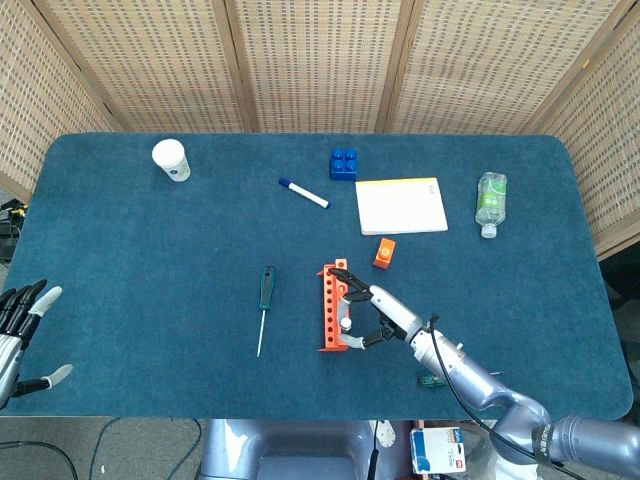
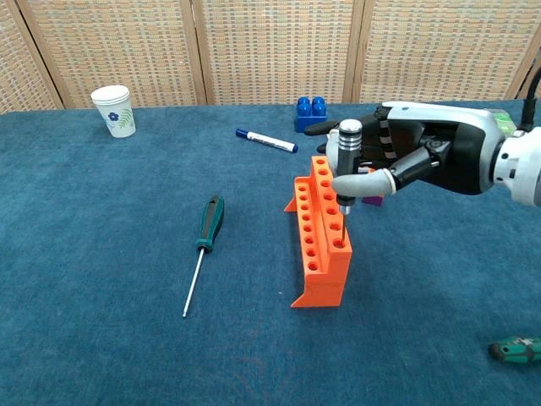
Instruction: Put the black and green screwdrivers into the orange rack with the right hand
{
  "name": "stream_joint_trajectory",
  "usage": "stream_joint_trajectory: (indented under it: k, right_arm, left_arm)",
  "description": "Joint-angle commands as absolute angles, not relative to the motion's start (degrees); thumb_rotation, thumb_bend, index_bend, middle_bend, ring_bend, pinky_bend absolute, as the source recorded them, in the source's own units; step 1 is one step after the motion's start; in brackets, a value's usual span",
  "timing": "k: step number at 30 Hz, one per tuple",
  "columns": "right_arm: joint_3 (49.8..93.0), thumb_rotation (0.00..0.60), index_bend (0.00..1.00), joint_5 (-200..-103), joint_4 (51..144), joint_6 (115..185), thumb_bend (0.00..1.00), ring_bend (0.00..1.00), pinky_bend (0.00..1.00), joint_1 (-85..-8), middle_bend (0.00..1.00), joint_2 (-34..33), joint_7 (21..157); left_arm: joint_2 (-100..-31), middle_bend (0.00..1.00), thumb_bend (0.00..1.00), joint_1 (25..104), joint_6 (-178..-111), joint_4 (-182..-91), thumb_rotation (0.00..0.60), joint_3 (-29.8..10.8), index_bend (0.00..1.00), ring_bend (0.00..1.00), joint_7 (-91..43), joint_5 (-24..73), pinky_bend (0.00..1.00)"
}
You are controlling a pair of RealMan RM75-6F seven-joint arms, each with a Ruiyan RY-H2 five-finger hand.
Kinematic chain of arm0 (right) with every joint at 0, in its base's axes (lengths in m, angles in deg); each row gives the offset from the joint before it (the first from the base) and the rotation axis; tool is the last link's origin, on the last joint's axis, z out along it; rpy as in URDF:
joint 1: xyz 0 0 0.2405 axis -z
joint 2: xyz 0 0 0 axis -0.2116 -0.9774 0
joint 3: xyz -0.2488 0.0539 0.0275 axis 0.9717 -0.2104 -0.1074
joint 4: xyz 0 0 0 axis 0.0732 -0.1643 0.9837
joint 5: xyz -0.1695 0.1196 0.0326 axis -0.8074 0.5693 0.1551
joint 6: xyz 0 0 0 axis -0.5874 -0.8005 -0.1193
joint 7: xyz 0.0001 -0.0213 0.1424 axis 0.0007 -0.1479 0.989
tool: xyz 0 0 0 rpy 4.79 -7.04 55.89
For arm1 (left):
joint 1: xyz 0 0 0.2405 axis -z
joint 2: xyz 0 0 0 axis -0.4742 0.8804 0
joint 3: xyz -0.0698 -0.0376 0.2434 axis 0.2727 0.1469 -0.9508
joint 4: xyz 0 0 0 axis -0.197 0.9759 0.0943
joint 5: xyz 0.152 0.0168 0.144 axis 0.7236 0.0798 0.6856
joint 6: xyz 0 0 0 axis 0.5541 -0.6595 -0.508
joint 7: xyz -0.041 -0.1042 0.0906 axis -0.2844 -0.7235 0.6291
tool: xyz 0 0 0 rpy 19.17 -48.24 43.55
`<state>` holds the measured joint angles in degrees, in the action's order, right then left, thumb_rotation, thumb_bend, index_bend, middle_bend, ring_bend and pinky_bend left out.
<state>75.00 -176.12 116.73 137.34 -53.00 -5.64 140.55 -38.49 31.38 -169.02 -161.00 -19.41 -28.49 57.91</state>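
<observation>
Chest view: the right hand (image 2: 414,161) is pinching the black screwdriver (image 2: 348,165), silver-capped and upright, its shaft sitting in the orange rack (image 2: 321,237); the green screwdriver (image 2: 203,249) is lying flat.

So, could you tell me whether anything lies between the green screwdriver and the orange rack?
Nothing visible does. The green screwdriver lies flat on bare table to the left of the orange rack. The right hand holds the black screwdriver upright in the rack's near end.
</observation>
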Motion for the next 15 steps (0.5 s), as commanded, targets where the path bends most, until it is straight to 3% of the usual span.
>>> stream_joint_trajectory:
  k: [1,15]
  right_arm:
    - [76.08,0.6,0.64,-177.98,114.81,137.9,0.48,0.0,0.0,-53.33,0.0,-4.96,143.05]
    - [79.13,0.6,0.64,-181.32,108.22,139.89,0.48,0.0,0.0,-54.3,0.0,-1.92,147.61]
  left_arm:
    - [-38.51,0.0,0.0,31.38,-168.98,-161.05,0.6,-19.41,0.0,0.0,-28.41,57.88,0.0]
    - [-38.53,0.0,0.0,31.63,-168.41,-161.17,0.6,-19.37,0.0,0.0,-28.12,57.51,0.0]
